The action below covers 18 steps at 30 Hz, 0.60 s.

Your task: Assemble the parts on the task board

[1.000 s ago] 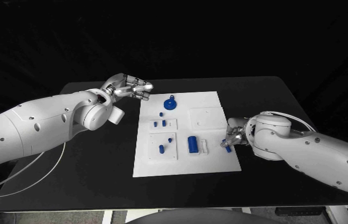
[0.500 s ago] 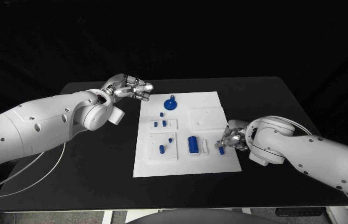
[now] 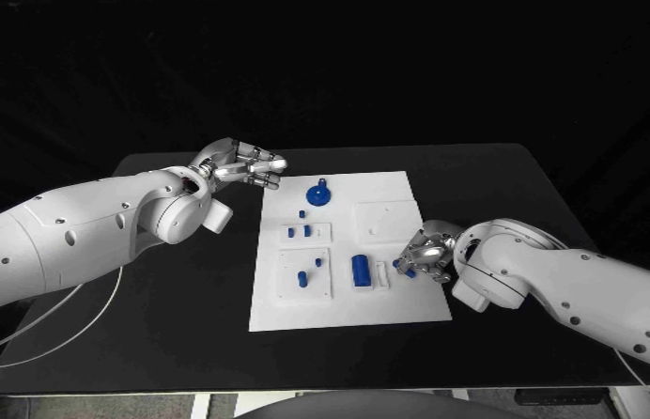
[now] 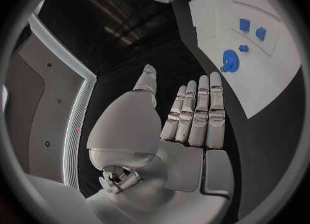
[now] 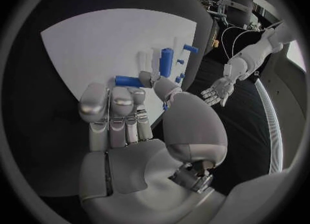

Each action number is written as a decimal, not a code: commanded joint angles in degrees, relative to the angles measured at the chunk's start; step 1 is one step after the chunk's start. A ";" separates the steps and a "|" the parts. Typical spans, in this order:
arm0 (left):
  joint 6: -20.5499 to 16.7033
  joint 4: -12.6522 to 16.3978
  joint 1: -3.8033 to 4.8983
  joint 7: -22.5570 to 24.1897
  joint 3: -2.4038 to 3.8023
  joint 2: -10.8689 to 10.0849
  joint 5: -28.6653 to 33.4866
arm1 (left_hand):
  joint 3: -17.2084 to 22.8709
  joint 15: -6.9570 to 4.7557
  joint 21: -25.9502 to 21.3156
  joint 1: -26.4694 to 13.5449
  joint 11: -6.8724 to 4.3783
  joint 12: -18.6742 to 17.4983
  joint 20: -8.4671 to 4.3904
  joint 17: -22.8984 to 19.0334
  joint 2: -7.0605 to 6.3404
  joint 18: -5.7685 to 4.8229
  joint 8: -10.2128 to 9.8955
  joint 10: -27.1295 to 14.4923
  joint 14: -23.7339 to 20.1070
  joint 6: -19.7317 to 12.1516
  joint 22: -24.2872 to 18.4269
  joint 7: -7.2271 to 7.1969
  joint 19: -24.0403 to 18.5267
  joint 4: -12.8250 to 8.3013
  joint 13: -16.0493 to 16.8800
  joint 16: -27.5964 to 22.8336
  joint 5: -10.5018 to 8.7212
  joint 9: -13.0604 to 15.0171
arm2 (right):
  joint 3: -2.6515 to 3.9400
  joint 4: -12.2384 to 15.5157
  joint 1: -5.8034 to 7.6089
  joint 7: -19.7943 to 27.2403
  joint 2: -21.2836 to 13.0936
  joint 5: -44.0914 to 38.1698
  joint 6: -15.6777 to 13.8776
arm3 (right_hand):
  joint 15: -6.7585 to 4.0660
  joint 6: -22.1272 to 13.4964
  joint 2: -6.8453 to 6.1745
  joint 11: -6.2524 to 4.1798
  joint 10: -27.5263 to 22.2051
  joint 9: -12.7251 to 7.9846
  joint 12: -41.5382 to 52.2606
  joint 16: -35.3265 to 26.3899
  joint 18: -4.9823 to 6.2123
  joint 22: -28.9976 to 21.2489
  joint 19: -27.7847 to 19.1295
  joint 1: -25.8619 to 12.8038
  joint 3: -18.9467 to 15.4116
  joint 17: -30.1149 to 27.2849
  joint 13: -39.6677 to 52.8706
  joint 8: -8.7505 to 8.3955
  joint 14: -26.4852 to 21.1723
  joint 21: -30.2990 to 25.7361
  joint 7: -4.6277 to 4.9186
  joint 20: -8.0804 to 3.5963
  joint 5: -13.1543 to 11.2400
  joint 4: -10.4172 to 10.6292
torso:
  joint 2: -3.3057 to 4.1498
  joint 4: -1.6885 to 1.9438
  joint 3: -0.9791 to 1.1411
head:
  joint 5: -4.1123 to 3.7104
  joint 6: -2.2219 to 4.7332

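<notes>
Task board (image 3: 393, 302) mid-table, white, with blue parts spread over it. Step in hand, by the look of it: bringing one part to its seat. Right hand (image 3: 426, 255) at the board's 3 o'clock edge, thumb and fingertips seemingly closed on a small blue peg (image 5: 129, 81) — held lengthwise just over the white surface, not yet seated. Left hand (image 3: 245, 167) off the board's 11 o'clock corner, above the black table (image 3: 177, 297), fingers straight and side by side, holding nothing, touching nothing.

Next move, as a judgement: calls for lining the peg up with a free socket before seating it. Cannot tell which socket is meant. Worth minding the near neighbours at 5 o'clock of the board's centre: a blue cylinder (image 3: 359, 269) lying beside the empty white holder (image 3: 382, 274), both just beside the held peg and easy to nudge.

Other holders on the board — three raised white blocks:
- Upper left block (image 3: 319, 240), at 10 o'clock of centre, with two small blue pieces (image 3: 290, 233) in it.
- Lower left block (image 3: 309, 289), at 8 o'clock, with two more blue pegs (image 3: 319, 262).
- Plain block (image 3: 383, 220), at 1 o'clock, no blue in it.

Outside any block: a blue round piece with a tab (image 3: 317, 194) flat at 12 o'clock, and a tiny blue bit (image 3: 301, 215) near it toward the upper left block.
</notes>
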 commanded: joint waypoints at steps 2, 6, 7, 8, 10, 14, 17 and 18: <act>0.79 0.17 -0.01 0.19 0.03 0.07 -0.22 | -0.26 0.17 -0.18 0.02 0.28 0.09 0.29 -0.06 0.55 -0.06 0.32 0.31 -0.40 0.21 -0.05 -0.10 -0.10 -0.19 0.04 -0.23 0.10 0.00 | 0.05 -0.03 -0.03 0.60 0.43 2.79 -1.07 | -0.18 0.48 -0.01 -0.15 0.01 0.00 -0.12 -0.08 0.05 6.88 0.02 0.30 -0.51 0.06 -0.11 0.19 0.28 -0.15 0.09 0.00 -0.32 -0.06 | 0.00 -0.05 -0.01 | -0.03 0.05; 0.85 0.16 -0.01 0.16 0.03 0.17 -0.23 | -0.26 0.17 -0.18 0.02 0.28 0.09 0.29 -0.06 0.55 -0.06 0.32 0.31 -0.40 0.21 -0.05 -0.10 -0.10 -0.19 0.04 -0.23 0.10 0.00 | 0.05 -0.31 -0.03 0.30 1.01 2.90 0.14 | -0.16 0.67 0.17 -0.17 0.03 0.03 0.02 -0.03 0.01 6.89 0.05 0.34 -1.09 0.13 -0.07 0.21 0.29 -0.26 0.01 0.01 -0.64 0.08 | 0.00 -0.04 0.01 | -0.04 0.10; 0.86 0.16 -0.01 0.14 0.03 0.18 -0.23 | -0.26 0.17 -0.18 0.02 0.28 0.09 0.29 -0.06 0.55 -0.06 0.32 0.31 -0.40 0.21 -0.05 -0.10 -0.10 -0.19 0.04 -0.23 0.10 0.00 | 0.04 -0.39 -0.03 0.23 1.12 2.92 0.37 | -0.16 0.69 0.21 -0.18 0.03 0.03 0.04 -0.02 0.00 6.89 0.06 0.36 -1.22 0.15 -0.07 0.20 0.29 -0.28 0.01 0.01 -0.67 0.08 | 0.00 -0.02 0.03 | -0.06 0.11; 0.88 0.16 -0.01 0.13 0.03 0.19 -0.24 | -0.26 0.17 -0.18 0.02 0.28 0.09 0.29 -0.06 0.55 -0.06 0.32 0.31 -0.40 0.21 -0.05 -0.10 -0.10 -0.19 0.04 -0.23 0.10 0.00 | 0.02 -0.49 -0.03 0.15 1.26 2.85 0.63 | -0.16 0.69 0.27 -0.19 0.02 0.02 0.06 -0.02 -0.01 6.89 0.07 0.39 -1.40 0.16 -0.06 0.18 0.29 -0.32 0.00 0.01 -0.71 0.09 | 0.00 0.00 0.02 | -0.09 0.13; 0.89 0.17 -0.01 0.10 0.03 0.18 -0.25 | -0.26 0.17 -0.18 0.02 0.28 0.09 0.29 -0.06 0.55 -0.06 0.32 0.31 -0.40 0.21 -0.05 -0.10 -0.10 -0.19 0.04 -0.23 0.10 0.00 | -0.03 -0.66 -0.03 0.01 1.56 2.45 1.10 | -0.17 0.76 0.41 -0.21 -0.01 0.03 0.05 0.01 -0.03 6.89 0.09 0.41 -1.82 0.20 -0.09 0.19 0.31 -0.40 -0.04 0.00 -0.79 0.16 | 0.02 0.03 0.02 | -0.09 0.15; 0.92 0.17 -0.01 0.05 0.03 0.16 -0.26 | -0.27 0.18 -0.18 -0.03 0.27 0.09 0.30 -0.06 0.45 -0.07 0.31 0.32 -0.44 0.22 -0.05 -0.09 -0.12 -0.10 0.04 -0.23 0.10 -0.01 | -0.08 -0.73 -0.03 -0.28 1.85 2.07 1.93 | -0.17 0.99 0.67 -0.25 0.01 0.05 0.10 0.07 -0.09 6.91 0.18 0.40 -3.05 0.29 -0.12 0.20 0.35 -0.44 -0.15 0.01 -0.91 0.37 | 0.01 0.00 0.02 | -0.02 0.04; 0.95 0.18 -0.01 0.01 0.02 0.17 -0.28 | -0.27 0.18 -0.18 -0.03 0.27 0.09 0.30 -0.06 0.45 -0.07 0.31 0.32 -0.44 0.22 -0.05 -0.09 -0.12 -0.10 0.04 -0.23 0.10 -0.01 | -0.18 -0.74 -0.02 -0.62 2.01 1.54 2.70 | -0.15 0.92 0.96 -0.23 0.02 0.04 0.11 -0.03 -0.13 6.87 0.20 0.32 -4.76 0.23 -0.14 0.19 0.34 -0.66 -0.23 0.02 -1.22 0.72 | -0.01 0.00 -0.01 | -0.04 0.01; 0.97 0.19 -0.01 -0.01 0.02 0.17 -0.30 | -0.27 0.18 -0.18 -0.03 0.27 0.09 0.30 -0.06 0.45 -0.07 0.31 0.32 -0.44 0.22 -0.05 -0.09 -0.12 -0.10 0.04 -0.23 0.10 -0.01 | -0.23 -0.75 -0.02 -0.72 2.09 1.08 2.89 | -0.16 0.92 1.10 -0.24 0.00 0.04 0.09 -0.02 -0.14 6.85 0.22 0.35 -5.48 0.23 -0.16 0.19 0.37 -0.78 -0.25 0.03 -1.54 0.90 | -0.01 0.00 -0.01 | -0.04 0.01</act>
